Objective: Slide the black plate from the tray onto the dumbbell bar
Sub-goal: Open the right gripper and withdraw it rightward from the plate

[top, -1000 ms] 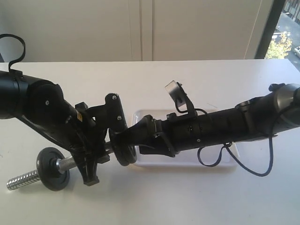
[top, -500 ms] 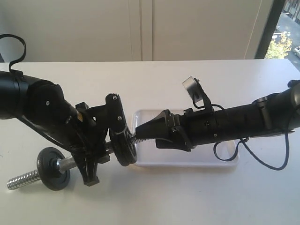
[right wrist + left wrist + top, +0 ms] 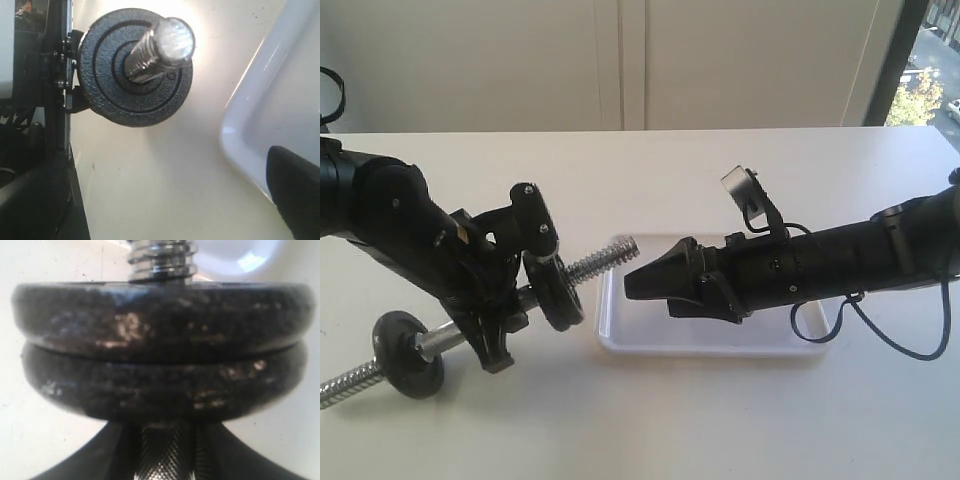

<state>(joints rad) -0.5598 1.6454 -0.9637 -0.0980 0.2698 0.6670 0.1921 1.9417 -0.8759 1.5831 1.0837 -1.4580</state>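
Black plate sits on the dumbbell bar, apart from the wide-open right gripper.

You find no text, number or brand here that can be read. The small yellow sticker on the left arm is too small to make out. The face of the black plate shows only raised rings, no legible marking.

The black plate sits on the tilted chrome dumbbell bar, off the glossy white tray.
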